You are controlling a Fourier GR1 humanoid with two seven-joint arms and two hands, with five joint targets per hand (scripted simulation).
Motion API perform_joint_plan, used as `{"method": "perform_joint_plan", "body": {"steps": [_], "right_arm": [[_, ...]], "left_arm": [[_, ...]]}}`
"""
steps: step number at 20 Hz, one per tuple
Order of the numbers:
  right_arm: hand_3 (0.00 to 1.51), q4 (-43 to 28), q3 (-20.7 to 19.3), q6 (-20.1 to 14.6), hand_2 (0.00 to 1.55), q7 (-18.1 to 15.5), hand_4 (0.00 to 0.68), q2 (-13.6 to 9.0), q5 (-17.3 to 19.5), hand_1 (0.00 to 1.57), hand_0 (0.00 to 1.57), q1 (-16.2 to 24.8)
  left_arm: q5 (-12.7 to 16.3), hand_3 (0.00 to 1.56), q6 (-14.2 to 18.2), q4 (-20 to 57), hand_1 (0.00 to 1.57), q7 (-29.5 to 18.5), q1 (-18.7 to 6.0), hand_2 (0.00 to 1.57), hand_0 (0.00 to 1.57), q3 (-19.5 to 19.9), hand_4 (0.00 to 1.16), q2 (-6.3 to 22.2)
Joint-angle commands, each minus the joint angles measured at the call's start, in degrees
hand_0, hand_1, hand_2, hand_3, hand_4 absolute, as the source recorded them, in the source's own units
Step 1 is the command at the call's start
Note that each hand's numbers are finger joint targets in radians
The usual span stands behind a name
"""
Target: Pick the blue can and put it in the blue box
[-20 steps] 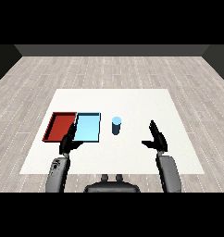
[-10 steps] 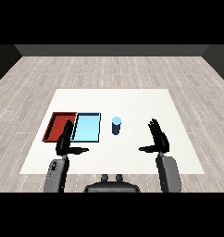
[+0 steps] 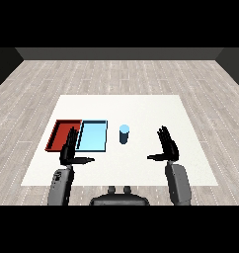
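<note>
Scanning from the left of the frame, I see the red tray [image 3: 59, 129] lying at centre-left on the white table [image 3: 141, 106], with the light blue tray [image 3: 94, 134] touching its right side. My left hand [image 3: 69, 150] hangs at lower left, overlapping the near edge where the two trays meet; its fingers are straight and pointing up, thumb stuck out to the right, grasping nothing. Just right of the light blue tray, near the middle of the frame, the blue can [image 3: 124, 134] stands upright on the table, apart from both hands and outside the tray. Further right, at lower right of centre, my right hand [image 3: 168, 147] is spread with fingers straight up and thumb out to the left, also released and well clear of the can.
</note>
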Motion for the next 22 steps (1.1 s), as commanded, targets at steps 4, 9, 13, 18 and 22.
{"method": "perform_joint_plan", "body": {"steps": [4,9,13,18,22], "right_arm": [[0.00,4.5,-0.7,-1.4,0.00,4.8,0.000,0.6,-2.3,0.00,0.00,-5.1],[0.00,14.0,-1.0,-3.4,0.00,0.5,0.000,2.3,-1.3,0.00,0.00,-11.0],[0.00,17.2,-1.4,-5.4,0.00,1.3,0.000,3.8,-2.8,0.00,0.00,-14.3],[0.00,26.4,-1.5,-5.7,0.00,-1.9,0.000,3.5,-4.1,0.00,0.00,-19.3],[0.00,36.5,-1.5,-6.5,0.00,-6.2,0.000,2.8,-4.1,0.00,0.00,-25.1]], "left_arm": [[1.2,0.00,0.6,-4.1,0.00,4.4,0.4,0.00,0.00,-0.3,0.00,-0.7],[2.3,0.00,0.2,-4.3,0.00,2.0,1.6,0.00,0.00,1.5,0.00,-0.4],[1.0,0.00,-0.4,-1.5,0.00,-1.0,2.4,0.00,0.00,1.1,0.00,-0.3],[1.2,0.00,-0.3,-4.1,0.00,1.9,2.5,0.00,0.00,-0.1,0.00,-0.9],[-1.3,0.00,1.1,-1.2,0.00,-1.9,1.3,0.00,0.00,-0.6,0.00,-1.8]]}}
